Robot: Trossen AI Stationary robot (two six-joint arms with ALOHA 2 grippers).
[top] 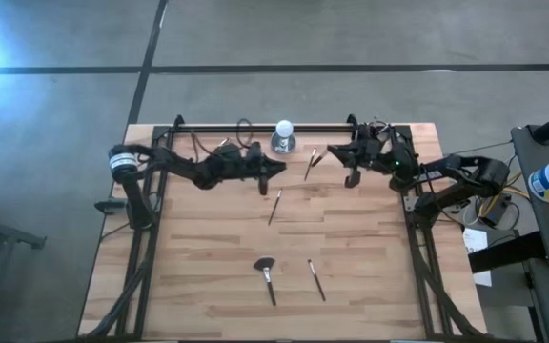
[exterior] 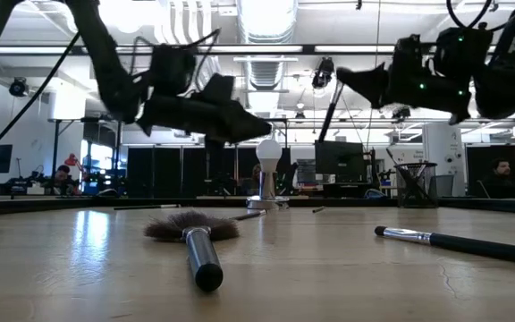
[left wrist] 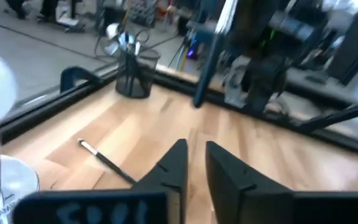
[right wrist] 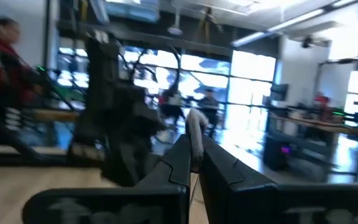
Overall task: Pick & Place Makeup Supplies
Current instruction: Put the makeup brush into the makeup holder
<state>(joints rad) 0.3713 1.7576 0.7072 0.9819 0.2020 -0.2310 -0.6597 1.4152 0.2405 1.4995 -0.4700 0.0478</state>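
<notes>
My right gripper (top: 330,152) (right wrist: 194,165) hovers over the far middle of the table, shut on a slim dark makeup brush (exterior: 329,112) (left wrist: 211,56). My left gripper (top: 279,168) (left wrist: 194,168) faces it from the left, above the table, its fingers slightly open with nothing between them. More brushes lie flat on the wood: one (top: 311,164) (left wrist: 107,160) between the two grippers, one (top: 274,205) at mid-table, a fan-headed one (top: 267,272) (exterior: 190,231) and a thin one (top: 316,281) (exterior: 459,241) nearer the front. My right gripper pinches the brush near its pale bristle end (right wrist: 196,146) between its two fingers; that tip pokes out past the fingertips. The fingers come about level from the table's right and lie across the brush. Its dark handle (exterior: 327,121) hangs below, slanting, clear of the table.
A white ball on a silver base (top: 283,133) (exterior: 266,170) stands at the far edge, just beyond my left gripper. A black mesh cup (left wrist: 135,71) (exterior: 416,183) stands by the far right corner. A black rail (top: 255,127) runs along the far edge. People are in the room behind.
</notes>
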